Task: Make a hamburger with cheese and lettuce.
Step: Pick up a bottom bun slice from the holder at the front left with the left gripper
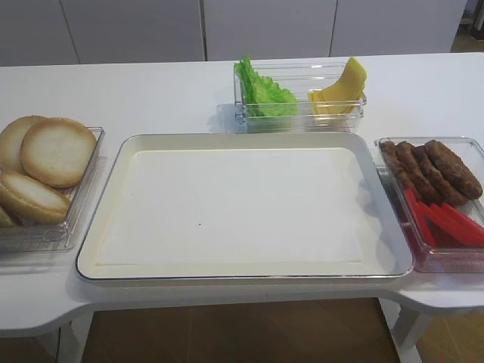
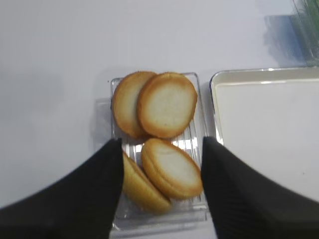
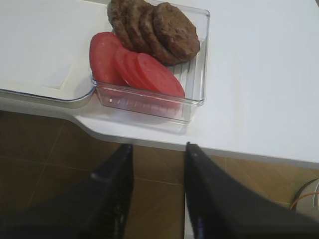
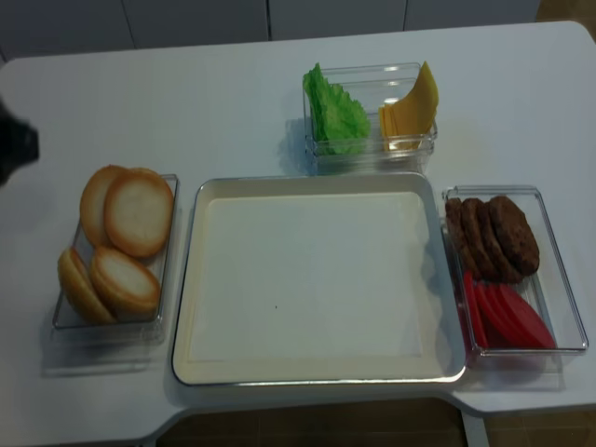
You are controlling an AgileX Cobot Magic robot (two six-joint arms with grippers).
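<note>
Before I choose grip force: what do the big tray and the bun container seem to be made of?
The tray looks like enamelled or painted metal: a glossy cream face with a thin, shiny, silver-looking rim. The bun container looks like clear rigid plastic: see-through walls, a ribbed base, bright glints. The bun halves look matte and bread-like, perhaps replicas; the pictures cannot settle that.

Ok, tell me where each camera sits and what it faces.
Exterior high: front, angled down at tray; no robot visible.
Realsense: overhead, steeper; dark blur at left edge.
Right wrist: above table edge, right gripper open near patties.
Left wrist: left gripper open over bun halves.
Both exteriors share lettuce, cheese.
</note>
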